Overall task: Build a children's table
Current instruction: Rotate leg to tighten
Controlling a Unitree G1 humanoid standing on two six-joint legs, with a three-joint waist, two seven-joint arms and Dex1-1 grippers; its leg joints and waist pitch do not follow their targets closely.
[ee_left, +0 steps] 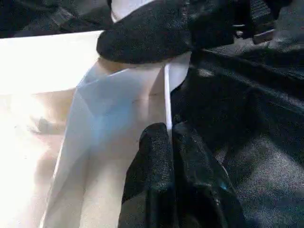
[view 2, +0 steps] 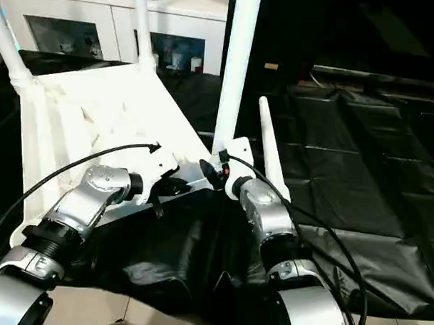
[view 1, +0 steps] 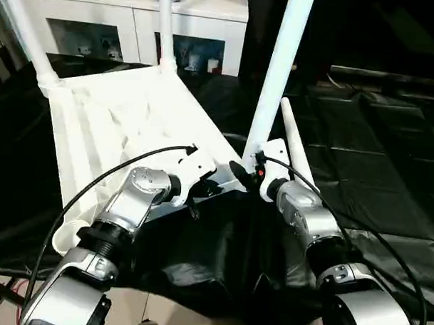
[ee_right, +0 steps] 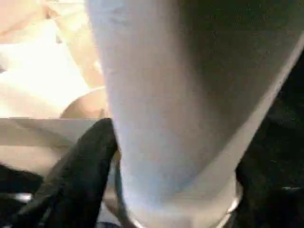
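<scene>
Two silver forearms come up from the near edge and meet at the near right corner of the table top (view 1: 125,124). It is a white square, lying upside down on a black sheet (view 1: 373,182), with the ribs upward. At the near edge the black sheet hangs down in folds, and the pale floor (view 1: 169,314) shows under it. To the right of the top the sheet is flat and open, with one loose leg (view 1: 294,147) lying on it just beside the right arm.

Three legs stand up from the corners: one at the far left (view 1: 25,34), one at the far right (view 1: 165,29), and the near right leg (view 1: 277,72), which leans a little. The near left corner socket (view 1: 70,232) has no leg in it. Behind the far edge is a white cabinet (view 1: 136,20) with glass fronts, close to the two far legs.

The left gripper (ee_left: 168,130) is clenched, its black fingertips (ee_left: 154,142) pressed together at the thin side edge of the top, near that corner. The right gripper (ee_right: 171,156) stands wide, with one finger (ee_right: 83,161) on each side of the base of the near right leg at its socket. I cannot tell if it really presses the leg.
</scene>
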